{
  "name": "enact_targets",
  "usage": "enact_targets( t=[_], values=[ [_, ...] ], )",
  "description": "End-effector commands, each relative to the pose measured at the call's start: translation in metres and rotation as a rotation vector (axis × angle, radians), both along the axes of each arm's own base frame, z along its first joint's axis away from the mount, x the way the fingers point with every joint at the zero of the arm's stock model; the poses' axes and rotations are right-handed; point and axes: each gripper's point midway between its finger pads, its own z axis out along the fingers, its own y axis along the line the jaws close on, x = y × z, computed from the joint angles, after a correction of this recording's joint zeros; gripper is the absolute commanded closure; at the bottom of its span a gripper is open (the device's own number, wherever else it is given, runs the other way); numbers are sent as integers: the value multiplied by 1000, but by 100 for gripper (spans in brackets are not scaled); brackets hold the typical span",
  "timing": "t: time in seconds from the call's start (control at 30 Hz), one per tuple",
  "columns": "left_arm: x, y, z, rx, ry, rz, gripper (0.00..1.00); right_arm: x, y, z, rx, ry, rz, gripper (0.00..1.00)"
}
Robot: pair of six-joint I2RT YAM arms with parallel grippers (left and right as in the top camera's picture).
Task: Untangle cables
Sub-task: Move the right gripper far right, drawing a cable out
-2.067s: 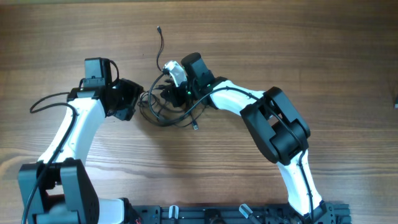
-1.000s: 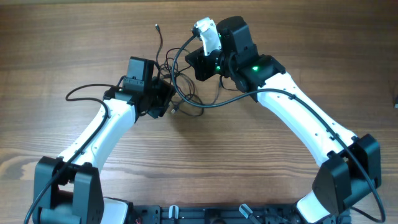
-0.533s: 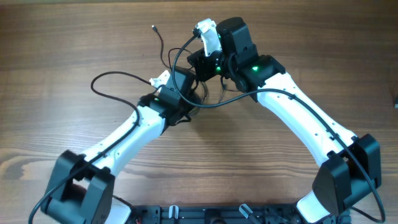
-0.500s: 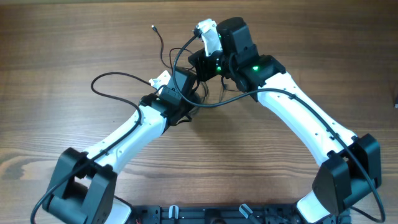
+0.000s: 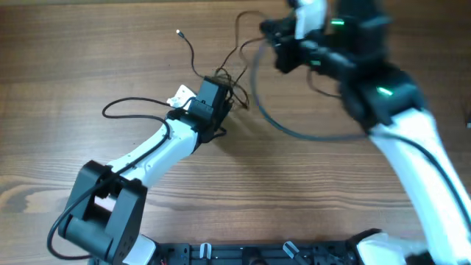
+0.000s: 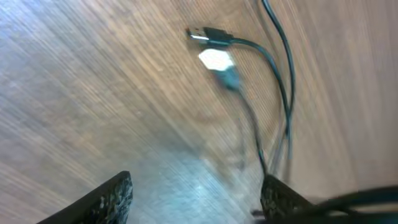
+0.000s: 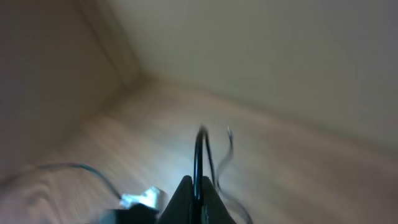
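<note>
a: left arm pose?
b: reaches from lower left of the overhead view up to centre. left gripper (image 6: 198, 200) faces down at the table (image 5: 88, 44), its fingers (image 6: 112, 198) well apart with bare wood between them.
a: right arm?
b: rises from lower right to the top edge, blurred. right gripper (image 7: 194, 193) has its tips pressed together, clamped on a strand that stands up out of them.
a: the cables (image 5: 237, 70)?
b: small tangle at centre, just beside the left gripper; thin strands climb up and right to the right gripper. one loose end lies toward upper left. a usb plug (image 6: 209, 34) rests on the wood ahead of the left fingers.
a: room?
b: broad wood on the left side and along the lower middle; right gripper crowds the top edge.
</note>
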Motion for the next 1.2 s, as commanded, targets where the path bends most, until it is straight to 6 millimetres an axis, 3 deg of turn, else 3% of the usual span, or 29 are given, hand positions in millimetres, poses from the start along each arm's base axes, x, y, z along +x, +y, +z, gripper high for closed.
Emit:
enact_targets(
  t=[0.0,0.07,0.13,0.23,0.27,0.33,0.43,0.53,0.6,0.67,0.73,0.8,0.9,1.0,1.03,1.07,1.17],
  values=[
    [5,-7,-22,-25,29,3,32,-74,-20,115,105,-275,92,96],
    [2,-8,-38,-22,66,-5,31,-106,-44,162,116,-436,55,96],
    [-1,-7,-46,-12,89,-3,30,-118,-76,193,115,-542,-85,96],
    [-1,0,-48,-6,101,12,30,-115,-158,227,40,-690,-541,96],
    [-4,7,-51,5,124,22,32,-112,-183,232,-4,-718,-683,96],
    [-8,15,-54,17,151,38,36,-108,-206,235,-95,-747,-825,96],
    [-18,38,-61,47,222,85,53,-107,-261,253,-272,-810,-1203,96],
    [-28,58,-65,71,285,126,53,-96,-281,261,-425,-836,-1404,96],
    [-36,68,-68,84,324,147,55,-77,-282,263,-497,-876,-1452,96],
    [-41,74,-69,94,352,159,55,-58,-300,259,-489,-891,-1527,96],
    [-43,71,-69,90,356,148,48,-17,-319,230,-542,-817,-1499,96],
    [-45,64,-69,94,355,127,47,39,-341,183,-519,-711,-1365,96],
    [-48,55,-69,99,354,101,45,114,-402,110,-489,-631,-1222,96],
    [-49,51,-69,101,352,88,45,161,-440,52,-474,-617,-1157,96],
    [-49,50,-69,101,352,87,45,178,-452,16,-433,-549,-1155,96],
    [-49,50,-69,101,352,87,44,202,-465,-55,-358,-384,-1148,96],
    [-49,50,-69,101,352,87,42,227,-475,-183,-268,-111,-1151,96]
  ],
)
